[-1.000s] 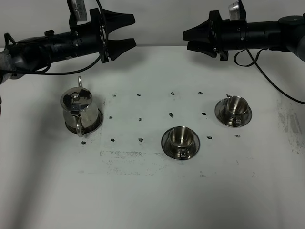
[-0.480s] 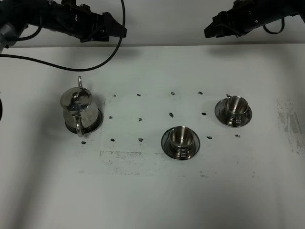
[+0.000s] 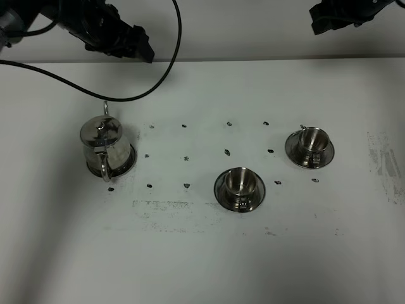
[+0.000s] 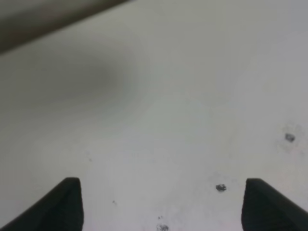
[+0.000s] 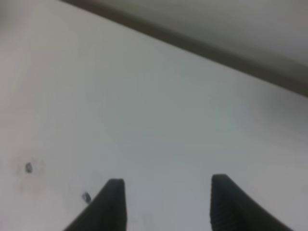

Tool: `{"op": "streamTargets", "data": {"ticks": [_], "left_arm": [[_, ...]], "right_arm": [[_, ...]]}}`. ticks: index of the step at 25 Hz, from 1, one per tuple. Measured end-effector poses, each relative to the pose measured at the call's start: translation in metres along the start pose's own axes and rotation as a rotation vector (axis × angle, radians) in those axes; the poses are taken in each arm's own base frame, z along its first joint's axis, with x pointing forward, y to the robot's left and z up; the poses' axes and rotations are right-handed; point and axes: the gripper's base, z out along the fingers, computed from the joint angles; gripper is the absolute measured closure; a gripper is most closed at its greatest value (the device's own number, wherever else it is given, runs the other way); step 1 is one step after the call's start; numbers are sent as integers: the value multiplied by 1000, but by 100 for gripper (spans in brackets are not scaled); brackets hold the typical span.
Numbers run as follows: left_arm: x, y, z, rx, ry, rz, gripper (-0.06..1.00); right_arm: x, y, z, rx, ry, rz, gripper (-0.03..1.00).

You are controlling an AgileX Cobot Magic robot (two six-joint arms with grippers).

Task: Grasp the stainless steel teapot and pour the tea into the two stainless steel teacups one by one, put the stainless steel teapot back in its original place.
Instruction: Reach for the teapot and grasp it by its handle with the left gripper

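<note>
— Both claws sit high at the back in the overhead view?
— Yes. The black left claw point(image 3: 140, 47) hangs over the far left edge of the white table point(image 3: 253, 266). The black right claw point(image 3: 319, 19) is at the far right corner. From up there I cannot tell how their jaws stand. A black cable point(image 3: 178, 28) loops down from the left arm.
— And the task's things?
— The shiny rounded stainless steel teapot point(image 3: 104, 142), with its knobbed lid, thin spout and loop handle, stands upright at the left on a flat round steel disc point(image 3: 131, 163). It is well apart from both claws. Two small shiny stainless steel teacups sit each on a round steel saucer point(image 3: 221, 193). One teacup point(image 3: 240, 182) is near the middle, the other teacup point(image 3: 311, 142) further right and back.
— The surface?
— Matt white, scuffed grey in patches, with rows of small dark marks point(image 3: 186, 158) between pot and cups. A pale wall lies behind.
— The left wrist view?
— Two blunt black fingers point(image 4: 65, 207) stand wide apart with nothing between them, so that claw is open. Below is blurred white table with a soft shadow and a few specks point(image 4: 221, 187).
— The right wrist view?
— Its black fingers point(image 5: 113, 207) are parted too and hold nothing. Beneath is the same white surface, with more specks. A dark band point(image 5: 192, 43) runs where the table ends.
</note>
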Motion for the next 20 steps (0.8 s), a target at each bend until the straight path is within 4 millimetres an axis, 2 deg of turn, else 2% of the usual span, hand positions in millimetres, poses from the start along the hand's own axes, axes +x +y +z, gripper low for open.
{"op": "streamTargets", "data": {"ticks": [5,8,15,20], "left_arm": [[4,-20,-53,-51,-82,39,28],[15,-37,-71,-77,-126,76,29],[45,-88,-91,-95,-214,172,29],[50,-117,-96,-53,-231,151,29]], "right_arm": [[7,14,-58,75,-13,-1,55],[17,25,-84,92,-22,2,55],[56,53,-143,141,-92,8,55],[98,77,-180,163,-146,26,55]]}}
